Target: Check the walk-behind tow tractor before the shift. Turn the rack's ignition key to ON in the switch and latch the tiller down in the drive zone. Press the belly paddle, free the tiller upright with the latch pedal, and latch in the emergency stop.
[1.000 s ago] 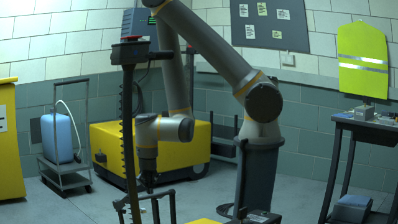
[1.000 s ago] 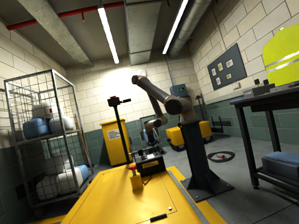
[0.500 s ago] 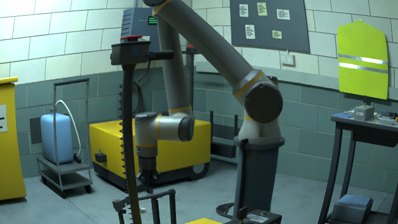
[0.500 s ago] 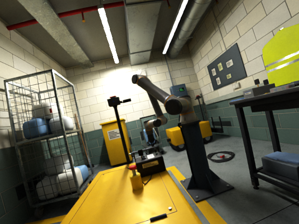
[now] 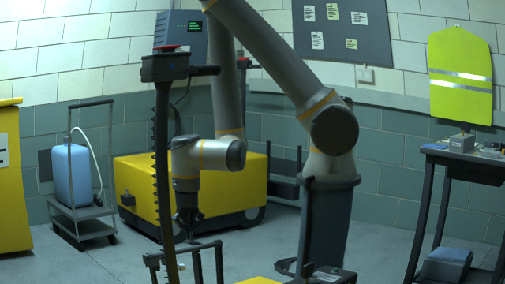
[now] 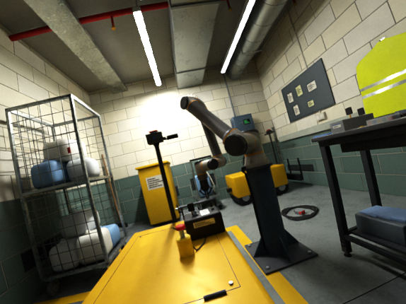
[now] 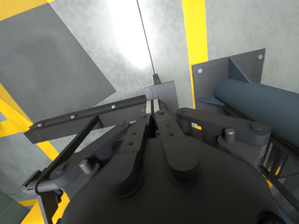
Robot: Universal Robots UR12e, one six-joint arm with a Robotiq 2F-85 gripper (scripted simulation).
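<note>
The tiller (image 5: 162,165) stands upright in front of the tractor, a dark mast with a control head (image 5: 165,66) and a red cap on top. Just right of the mast, low over the dark frame bar (image 5: 185,249) at the tiller's foot, my gripper (image 5: 189,233) points straight down, fully closed and empty. In the wrist camera the closed fingers (image 7: 151,113) sit above a small grey ribbed pedal plate (image 7: 160,92) beside the bar (image 7: 85,115). On the yellow deck, the red emergency stop (image 6: 180,228) rises from a yellow post next to the black switch box (image 6: 204,222).
The arm's blue pedestal (image 5: 325,221) stands close on the right. A wire cage rack (image 6: 60,187) stands left of the deck and a dark table (image 5: 465,165) on the right. A yellow tractor body (image 5: 189,185) and a blue canister cart (image 5: 79,185) sit by the wall.
</note>
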